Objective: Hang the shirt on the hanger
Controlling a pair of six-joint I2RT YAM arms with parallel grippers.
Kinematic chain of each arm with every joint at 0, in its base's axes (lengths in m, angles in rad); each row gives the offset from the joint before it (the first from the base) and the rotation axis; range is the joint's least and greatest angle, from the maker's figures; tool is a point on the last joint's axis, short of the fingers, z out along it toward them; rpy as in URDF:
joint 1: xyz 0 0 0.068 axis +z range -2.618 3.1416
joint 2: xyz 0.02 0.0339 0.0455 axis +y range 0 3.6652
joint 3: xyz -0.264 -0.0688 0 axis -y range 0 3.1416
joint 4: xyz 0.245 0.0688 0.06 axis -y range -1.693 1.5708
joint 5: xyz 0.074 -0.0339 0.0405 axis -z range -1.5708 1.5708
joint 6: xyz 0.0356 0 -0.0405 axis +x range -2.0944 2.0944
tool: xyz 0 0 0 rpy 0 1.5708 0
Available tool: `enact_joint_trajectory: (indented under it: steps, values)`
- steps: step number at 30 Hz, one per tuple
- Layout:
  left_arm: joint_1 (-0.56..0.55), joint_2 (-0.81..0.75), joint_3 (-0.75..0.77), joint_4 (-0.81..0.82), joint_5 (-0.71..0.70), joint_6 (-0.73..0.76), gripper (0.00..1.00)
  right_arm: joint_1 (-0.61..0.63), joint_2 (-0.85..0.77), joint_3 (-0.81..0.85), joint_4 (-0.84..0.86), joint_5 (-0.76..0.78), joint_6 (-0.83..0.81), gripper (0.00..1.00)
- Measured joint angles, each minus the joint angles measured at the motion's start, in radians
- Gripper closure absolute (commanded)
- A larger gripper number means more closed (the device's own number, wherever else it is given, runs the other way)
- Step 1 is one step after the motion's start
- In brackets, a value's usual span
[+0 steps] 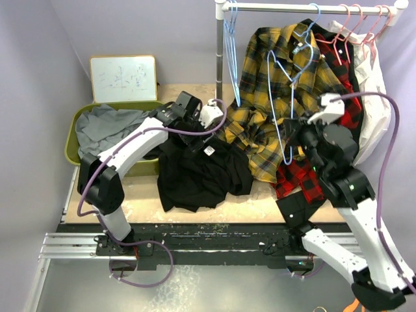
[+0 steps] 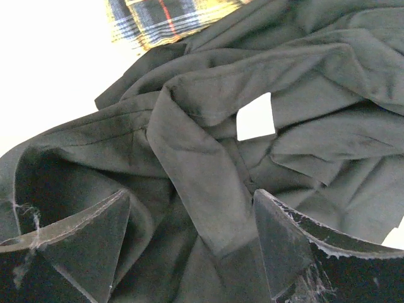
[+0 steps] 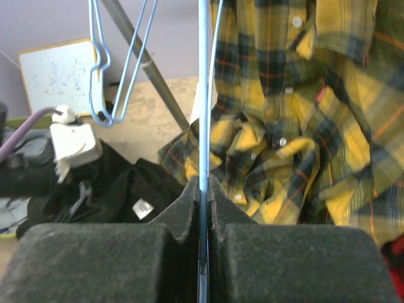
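The black shirt [image 1: 201,170] lies crumpled on the table, with a white label showing. My left gripper [image 1: 196,135] reaches down into its upper edge. In the left wrist view this gripper [image 2: 191,194] is open, and its fingers [image 2: 95,237] stand either side of a raised fold of the shirt [image 2: 196,158] without pinching it. My right gripper [image 1: 292,130] holds the light-blue hanger [image 1: 290,110] upright in front of the yellow plaid shirt. In the right wrist view the gripper [image 3: 202,189] is shut on the hanger's thin wire [image 3: 203,95].
A clothes rail on a metal pole [image 1: 220,58] carries a yellow plaid shirt [image 1: 273,84], a red plaid one [image 1: 299,179], a white garment [image 1: 372,97], pink hangers [image 1: 354,26] and another blue hanger [image 1: 231,58]. A green bin [image 1: 73,151] holds a grey garment [image 1: 101,127]. A whiteboard [image 1: 123,78] leans behind it.
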Motion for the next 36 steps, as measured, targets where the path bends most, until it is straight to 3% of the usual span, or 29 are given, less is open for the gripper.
enact_joint_trajectory:
  steps: [9, 20, 23, 27, 28, 36]
  values:
    - [-0.019, 0.101, 0.024, 0.017, -0.093, -0.05, 0.31, 0.0, -0.311, -0.2, -0.144, -0.082, 0.146, 1.0]
    - [-0.073, 0.103, -0.048, 0.06, -0.112, -0.058, 0.4, 0.0, -0.385, -0.292, -0.278, -0.193, 0.237, 1.0]
    - [-0.076, 0.103, -0.071, 0.074, -0.13, -0.056, 0.52, 0.0, -0.397, -0.3, -0.295, -0.214, 0.247, 1.0]
    - [-0.076, 0.103, -0.094, 0.093, -0.171, -0.056, 0.95, 0.0, -0.418, -0.322, -0.303, -0.261, 0.256, 1.0]
    - [-0.076, 0.103, -0.097, 0.099, -0.179, -0.055, 1.0, 0.001, -0.421, -0.327, -0.305, -0.272, 0.257, 1.0]
    - [-0.076, 0.095, -0.092, 0.087, -0.188, -0.045, 1.0, 0.001, -0.463, -0.343, -0.337, -0.426, 0.276, 1.0]
